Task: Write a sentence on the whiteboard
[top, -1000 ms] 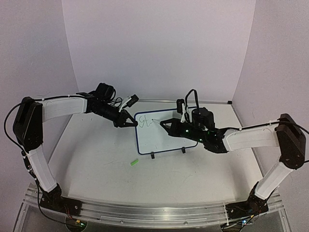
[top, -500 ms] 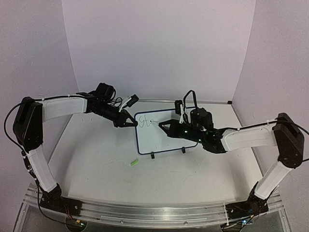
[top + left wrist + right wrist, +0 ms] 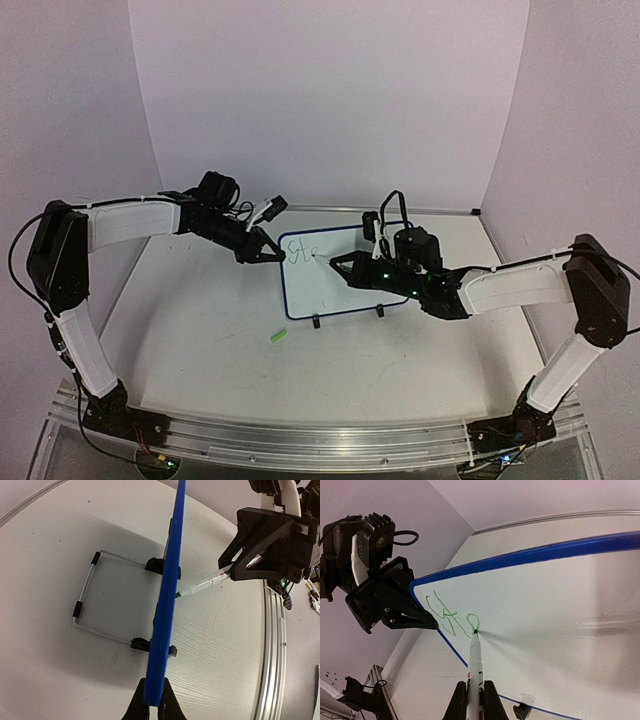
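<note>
Right gripper is clenched on a slim white marker with a green tip, low centre in the right wrist view. The tip touches the small rectangular whiteboard with a dark blue rounded-corner frame at the foot of a looped green letter. Thin green handwriting sits in the board's upper left corner and reads roughly "Ste". At the bottom centre of the left wrist view, the left gripper is pinched tight on the edge of the blue frame; from above it meets the board's left side near the top corner. The board stands just right of centre in the top view, on two black clip feet, with a thin wire stand behind it. A small green cap lies on the pale table, lower left of the board and apart from it
</note>
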You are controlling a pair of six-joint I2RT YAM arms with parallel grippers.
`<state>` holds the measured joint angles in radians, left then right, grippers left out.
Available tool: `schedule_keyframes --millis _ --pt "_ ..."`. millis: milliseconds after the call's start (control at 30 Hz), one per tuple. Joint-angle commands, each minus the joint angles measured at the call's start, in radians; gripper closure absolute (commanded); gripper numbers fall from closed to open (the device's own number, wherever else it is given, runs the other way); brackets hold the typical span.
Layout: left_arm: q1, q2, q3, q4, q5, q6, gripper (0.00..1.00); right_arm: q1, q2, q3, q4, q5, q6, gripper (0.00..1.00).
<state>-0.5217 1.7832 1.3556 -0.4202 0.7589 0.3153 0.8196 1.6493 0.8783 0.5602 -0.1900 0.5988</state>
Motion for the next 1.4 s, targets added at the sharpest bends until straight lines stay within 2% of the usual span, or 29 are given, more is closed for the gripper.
schedule_keyframes --millis 0,1067,1367 --pt "-0.014 -0.005 0.025 -0.043 -0.046 0.025 1.00 -0.003 0.013 -0.014 0.012 0.019 0.006 1.00" --pt "-0.017 -0.005 0.025 -0.046 -0.049 0.026 1.00 -0.004 -0.054 -0.037 0.005 0.074 -0.009 1.00" --pt "-0.020 -0.007 0.025 -0.046 -0.050 0.026 1.00 -0.002 -0.111 -0.056 0.006 0.044 -0.022 1.00"
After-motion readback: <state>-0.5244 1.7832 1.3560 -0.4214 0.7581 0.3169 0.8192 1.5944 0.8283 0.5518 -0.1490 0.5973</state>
